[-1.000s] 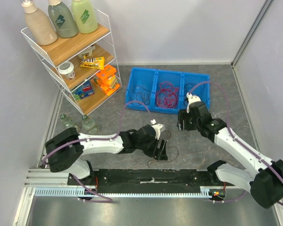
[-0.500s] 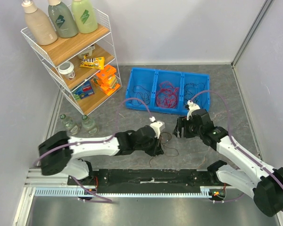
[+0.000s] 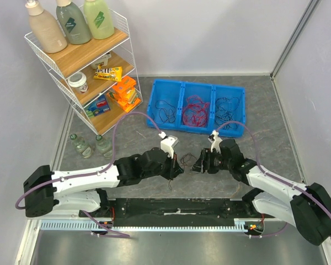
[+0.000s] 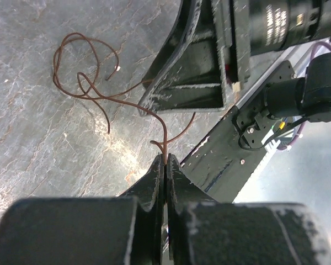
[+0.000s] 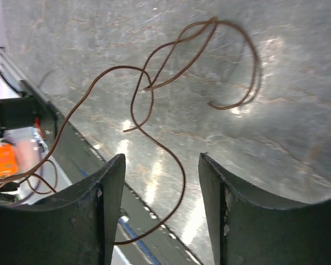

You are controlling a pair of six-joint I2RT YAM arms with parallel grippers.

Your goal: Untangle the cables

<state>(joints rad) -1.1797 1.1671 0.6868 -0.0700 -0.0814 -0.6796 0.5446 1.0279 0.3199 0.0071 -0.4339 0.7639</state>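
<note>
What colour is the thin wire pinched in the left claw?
Brown; the thin looped wire shows best in the left wrist view.

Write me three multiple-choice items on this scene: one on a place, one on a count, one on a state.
1. Where does the clump of thin red cables lie?
A. In the middle compartment of the blue plastic tray
B. Outside that tray
C. In one of that tray's end compartments

2. How many compartments has that tray?
A. Two
B. Three
C. Five

3. How is the left claw?
A. Wide open
B. Shut on nothing
C. Shut on a thin brown wire

Answers: 1 A, the red shows between the tray's two dividers. 2 B, two dividers split it in three. 3 C, the left wrist view shows the jaws pressed together with the wire running out from between them.
</note>
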